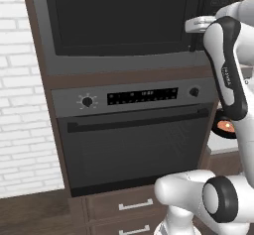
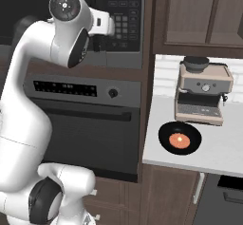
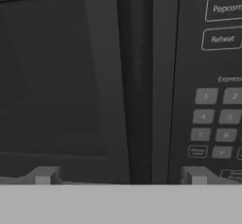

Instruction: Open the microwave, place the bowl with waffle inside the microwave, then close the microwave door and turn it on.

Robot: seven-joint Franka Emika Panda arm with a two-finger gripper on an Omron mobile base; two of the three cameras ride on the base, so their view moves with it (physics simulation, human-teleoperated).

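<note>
The gripper [image 3: 120, 176], fingers spread wide, straddles the handle [image 3: 137, 81] of the closed microwave door [image 1: 121, 23], probably without touching. Closing off-centre could slip onto the keypad [image 3: 215, 119]. The bowl with waffle [image 2: 180, 138] waits on the counter [image 2: 223, 153].

- My arm [image 2: 28, 105] rises from the lower left of the right base frame, bends at a raised elbow near the top, and reaches forward; in the left base frame it climbs the right edge
- My gripper [image 3: 120, 176] sits at the bottom of the hand frame, fingertips [image 3: 43, 176] spread wide apart, nothing between them
</note>
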